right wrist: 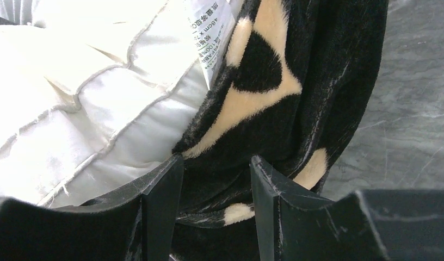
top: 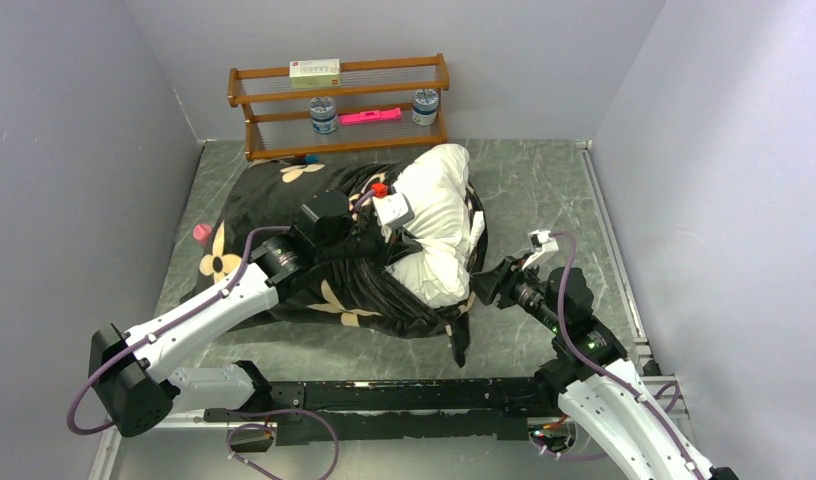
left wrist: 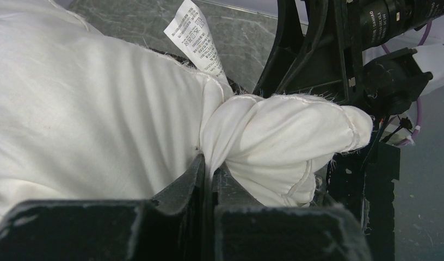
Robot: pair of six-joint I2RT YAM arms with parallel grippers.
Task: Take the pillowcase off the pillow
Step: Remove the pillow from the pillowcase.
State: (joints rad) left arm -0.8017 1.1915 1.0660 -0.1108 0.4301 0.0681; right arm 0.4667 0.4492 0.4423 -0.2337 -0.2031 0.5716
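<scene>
Wooden rack with white box

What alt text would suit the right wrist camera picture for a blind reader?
Two black fingers of the right hand stand apart around a fold of the black, tan-flowered pillowcase. The white pillow bulges at left with a printed label; grey marbled table shows at right.

The top view looks down from behind; both wrist views sit close against the pillow.

white pillow sticks halfway out of the black pillowcase.
</scene>
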